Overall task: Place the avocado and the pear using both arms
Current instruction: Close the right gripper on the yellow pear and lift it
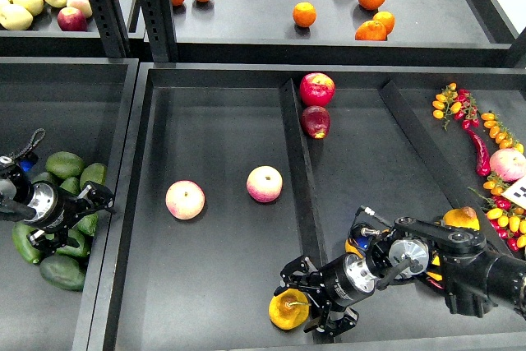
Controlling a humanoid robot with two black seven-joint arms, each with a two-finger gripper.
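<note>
The pear, golden yellow with a brown dimple, lies on the floor of the big middle tray near its front edge. My right gripper is open, its jaws on either side of the pear, close to it. A pile of dark green avocados lies in the left tray. My left gripper is low over this pile, open, with one avocado between its fingers. Whether the fingers touch the fruit cannot be told.
Two pink-yellow apples lie mid-tray. A divider runs beside my right arm, with two red apples at its far end. Peppers and small fruit fill the right side. Oranges sit on the upper shelf.
</note>
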